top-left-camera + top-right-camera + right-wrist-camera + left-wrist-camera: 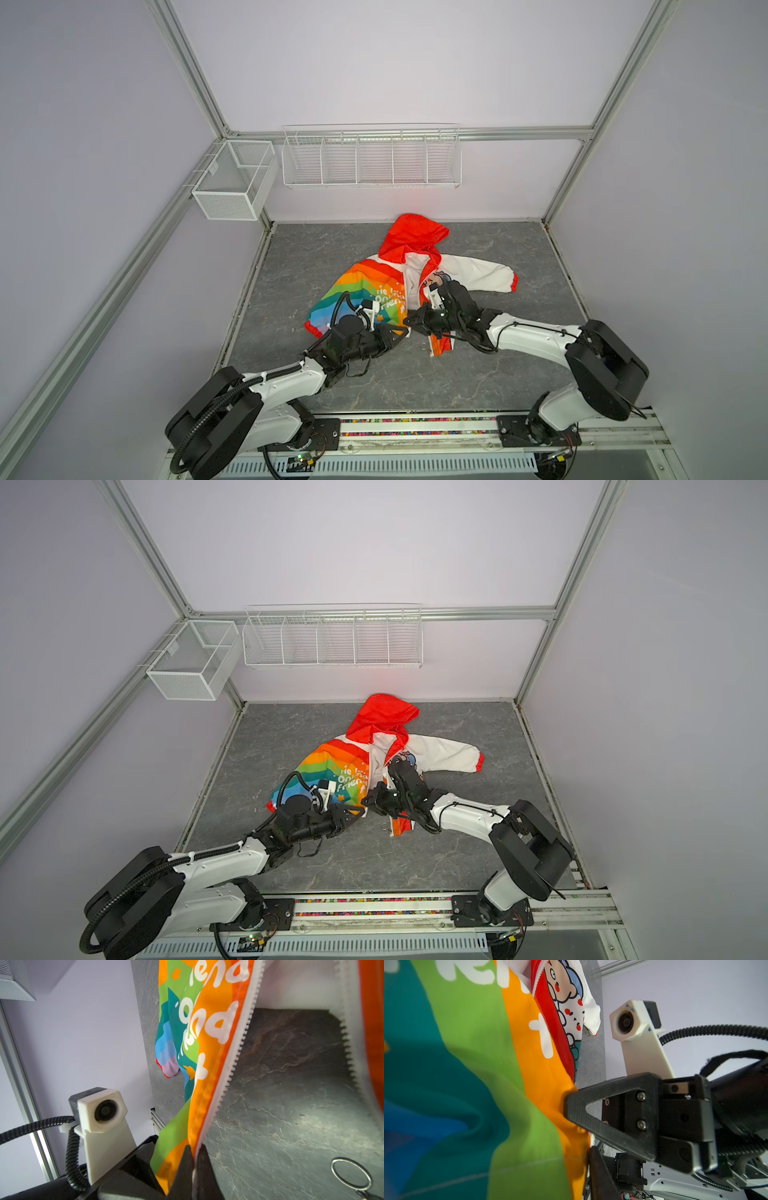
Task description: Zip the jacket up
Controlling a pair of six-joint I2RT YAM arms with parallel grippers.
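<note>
- The jacket (374, 286) is small, thin and hooded: a red hood (413, 235), one front half in rainbow bands, and the other half white with cartoon animals (564, 991) drawn in black outline with red cheeks
- A white sleeve (478, 274) ends in a red cuff (514, 283)
- The zipper (239, 1047) is white with chunky teeth; in the right wrist view its two rows stand apart with bare tabletop (332, 257) between them, so the front is open
- Rounded white lettering (351, 786) runs across the rainbow half; "frien" can be made out in a top view, and the rest is folded or hidden by the arms
- The jacket lies mid-tabletop on the grey marbled surface, with the hood toward the back wall; in both top views the rainbow half is on the left and the white sleeve reaches right
- The right tool (194, 1164) has its fingers pressed together on the bottom end of the rainbow half's zipper edge
- The left tool (401, 332) sits just beside it at the rainbow hem, touching the cloth; whether it is clamped cannot be told
- A metal ring (351, 1174) lies on the tabletop near the right tool
</note>
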